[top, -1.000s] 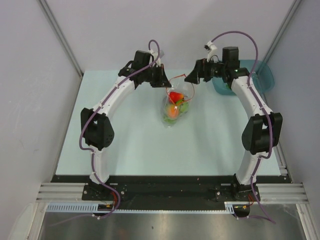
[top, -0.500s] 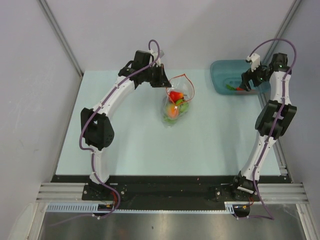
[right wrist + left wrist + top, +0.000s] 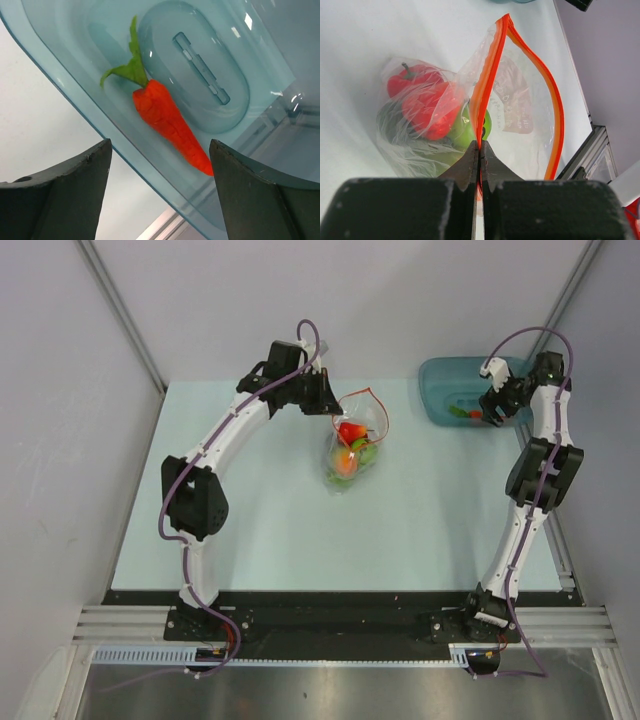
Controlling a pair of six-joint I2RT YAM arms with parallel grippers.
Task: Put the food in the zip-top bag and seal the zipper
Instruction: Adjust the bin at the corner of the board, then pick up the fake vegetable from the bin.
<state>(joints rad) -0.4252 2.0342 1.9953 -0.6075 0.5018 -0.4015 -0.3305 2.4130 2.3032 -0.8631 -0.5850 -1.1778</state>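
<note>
Near edge of the top view: both arm bases, bare table point(image 3: 250, 530) in front of them.

Middle of the frame: zip-top bag point(image 3: 352, 445) lies on the table, part filled. Left wrist view shows red pieces point(image 3: 427, 107) and a green ball point(image 3: 485, 125) inside the clear plastic point(image 3: 520, 100), plus something darker underneath that is too crumpled to name. In the top view an orange-yellow piece point(image 3: 343, 464) also shows inside.

Just behind the bag: left gripper point(image 3: 479, 145) has its jaws pressed together, pinching one side of the zipper point(image 3: 490, 80). The other side of the strip bows away to the right, so the mouth gapes and is not sealed.

Far, upper right of the top view: teal tray point(image 3: 440, 390) with the right gripper point(image 3: 487, 410) over it. Right wrist view: jaws spread, one finger point(image 3: 75, 185) lower left and the other lower right, and the carrot point(image 3: 167, 120) lies on the tray floor point(image 3: 260, 45) between and beyond them. No contact that I can see, and the carrot is not lifted.

Progress, as a judgement: most of the food is bagged and the carrot looks like the last piece out. Left to do: grab the carrot, carry it to the held-open mouth, drop it in, then run the zipper shut.
</note>
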